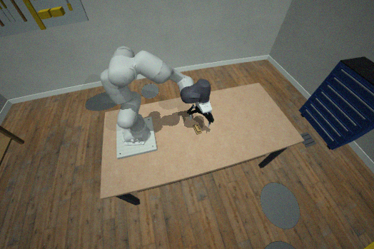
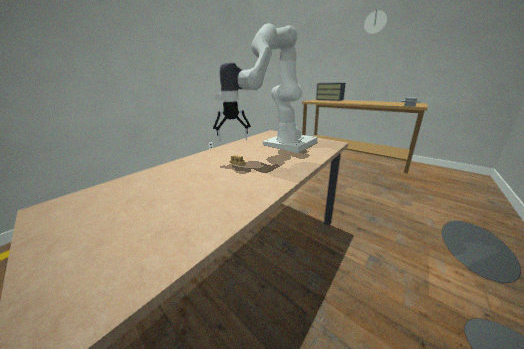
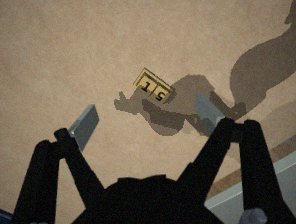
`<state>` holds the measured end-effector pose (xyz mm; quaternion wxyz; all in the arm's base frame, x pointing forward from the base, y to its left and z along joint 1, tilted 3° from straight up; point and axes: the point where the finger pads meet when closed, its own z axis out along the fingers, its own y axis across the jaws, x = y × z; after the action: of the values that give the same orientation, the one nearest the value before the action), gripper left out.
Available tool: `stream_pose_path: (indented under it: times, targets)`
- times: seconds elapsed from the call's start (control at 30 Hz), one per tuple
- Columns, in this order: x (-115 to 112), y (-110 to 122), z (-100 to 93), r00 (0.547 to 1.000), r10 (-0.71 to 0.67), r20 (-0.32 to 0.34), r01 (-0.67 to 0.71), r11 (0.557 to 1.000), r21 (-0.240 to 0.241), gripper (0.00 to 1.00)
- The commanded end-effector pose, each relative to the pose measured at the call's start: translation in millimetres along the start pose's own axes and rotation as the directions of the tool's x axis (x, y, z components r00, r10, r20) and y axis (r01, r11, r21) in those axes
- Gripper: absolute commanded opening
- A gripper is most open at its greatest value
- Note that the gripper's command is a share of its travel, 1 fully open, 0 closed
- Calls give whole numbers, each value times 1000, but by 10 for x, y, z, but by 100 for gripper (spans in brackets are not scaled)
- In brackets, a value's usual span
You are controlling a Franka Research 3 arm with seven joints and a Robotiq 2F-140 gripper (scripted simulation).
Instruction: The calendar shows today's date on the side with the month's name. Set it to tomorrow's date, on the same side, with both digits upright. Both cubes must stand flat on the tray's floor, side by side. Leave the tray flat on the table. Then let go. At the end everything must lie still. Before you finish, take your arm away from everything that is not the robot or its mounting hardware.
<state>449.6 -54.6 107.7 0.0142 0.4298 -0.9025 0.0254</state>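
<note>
The calendar is a small yellow-brown tray (image 3: 159,79) (image 2: 237,163) on the table with two cubes side by side in it. In the wrist view, the left cube (image 3: 146,87) shows a dark 1 on its top face and the right cube (image 3: 160,94) a dark 5-like digit; both look turned in this view. The month's name and the digits on the side faces cannot be read. My gripper (image 1: 200,121) (image 2: 232,139) (image 3: 145,107) is open and empty. It hangs above the table, clear of the tray, fingers pointing down.
The table (image 1: 228,146) (image 2: 150,215) carries the arm's white base plate (image 1: 136,150) (image 2: 290,143) at one end. Shadows of the arm fall on and around the calendar. A blue drawer cabinet (image 1: 342,107) stands off the table's far end.
</note>
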Motion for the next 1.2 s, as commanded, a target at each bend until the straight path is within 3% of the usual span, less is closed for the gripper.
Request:
stream_pose_path:
  times: [0.0, 0.6, 1.1, 1.17]
  targets:
    - [0, 0, 16, 988, -157, 12, 157, 988, -5, 100]
    - [0, 1, 47, 910, -414, 12, 414, 910, -2, 100]
    - [0, 3, 77, 770, -638, 12, 638, 770, 1, 100]
    - [0, 3, 77, 770, -638, 12, 638, 770, 1, 100]
